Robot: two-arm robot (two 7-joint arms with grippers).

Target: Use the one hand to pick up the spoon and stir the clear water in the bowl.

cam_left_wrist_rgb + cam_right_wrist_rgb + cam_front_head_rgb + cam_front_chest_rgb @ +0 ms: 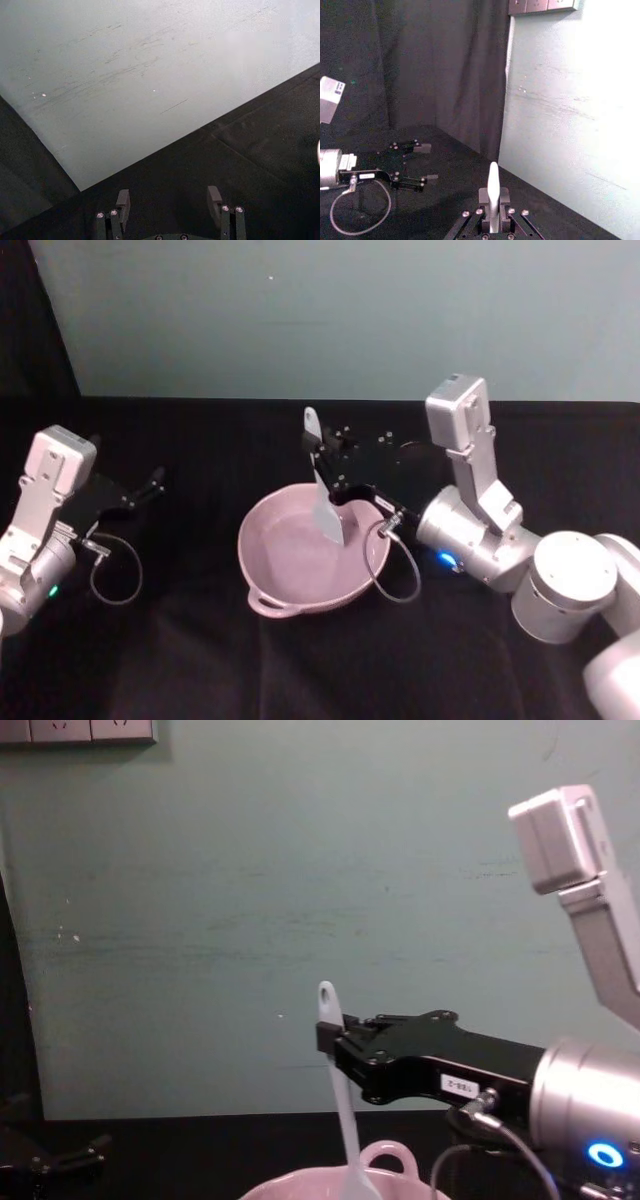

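Closest in the head view is the right arm's silver wrist (470, 535), its blue ring (445, 560) lit, reaching in from the right toward the middle of the black table (300, 670). At its end the right gripper (324, 472) is clamped on the spoon (330, 515). Its flat black fingers pinch the white handle a little below the end with the hole. In the right wrist view the handle (493, 182) stands up between the closed jaws. The chest view shows the gripper (335, 1045) held level with the spoon (345, 1120) hanging nearly upright from it, hole end up.

The spoon's broad blade is down inside the bowl (243, 540), toward its far right side. The pink bowl sits mid-table with a loop handle (275, 605) on its near rim. Any water in it is too clear to make out. A grey cable (395, 580) loops from the wrist over the bowl's right rim.

The left gripper (150, 482) is parked at the table's left side, well apart from the bowl. Its fingers (122, 200) are spread wide and hold nothing.

Behind the table stands a pale green wall (350, 320), with a dark curtain (445, 75) at its left.
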